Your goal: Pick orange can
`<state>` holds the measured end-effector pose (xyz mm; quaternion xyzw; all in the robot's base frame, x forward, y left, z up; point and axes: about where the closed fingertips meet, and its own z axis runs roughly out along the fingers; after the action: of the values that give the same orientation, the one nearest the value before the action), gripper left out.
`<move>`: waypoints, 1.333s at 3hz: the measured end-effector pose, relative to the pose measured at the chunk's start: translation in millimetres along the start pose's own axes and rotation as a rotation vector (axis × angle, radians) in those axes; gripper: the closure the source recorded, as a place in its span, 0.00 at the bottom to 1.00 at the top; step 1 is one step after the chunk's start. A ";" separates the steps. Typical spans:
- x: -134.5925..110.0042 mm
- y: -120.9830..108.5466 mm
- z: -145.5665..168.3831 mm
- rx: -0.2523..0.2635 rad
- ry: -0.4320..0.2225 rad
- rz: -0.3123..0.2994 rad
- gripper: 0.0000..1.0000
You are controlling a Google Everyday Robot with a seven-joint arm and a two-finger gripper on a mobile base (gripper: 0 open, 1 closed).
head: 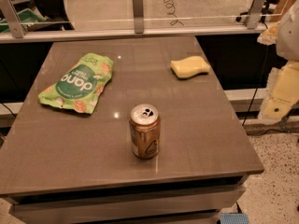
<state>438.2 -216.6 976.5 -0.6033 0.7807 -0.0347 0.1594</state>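
The orange can (145, 131) stands upright on the grey-brown table (196, 125), near the middle of its front half. It is orange-brown with a silver top, a pull tab and a dark triangular mark on its side. My gripper (279, 93) shows only as pale arm parts at the right edge of the view. It is beyond the table's right side, far to the right of the can and touching nothing on the table.
A green snack bag (77, 83) lies flat at the table's left rear. A yellow sponge (189, 67) lies at the right rear. A rail with metal posts (137, 6) runs behind the table. Speckled floor (275, 181) lies to the right.
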 end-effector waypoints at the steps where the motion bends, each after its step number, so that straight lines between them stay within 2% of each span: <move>1: 0.0 0.0 0.0 0.000 0.000 0.000 0.00; 2: -2.4 11.5 6.3 -0.014 -0.076 0.035 0.00; 3: -9.5 37.1 24.2 -0.045 -0.226 0.104 0.00; 4: -24.6 63.8 45.9 -0.090 -0.381 0.122 0.00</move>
<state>397.6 -169.6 922.4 -0.5568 0.7724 0.1246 0.2790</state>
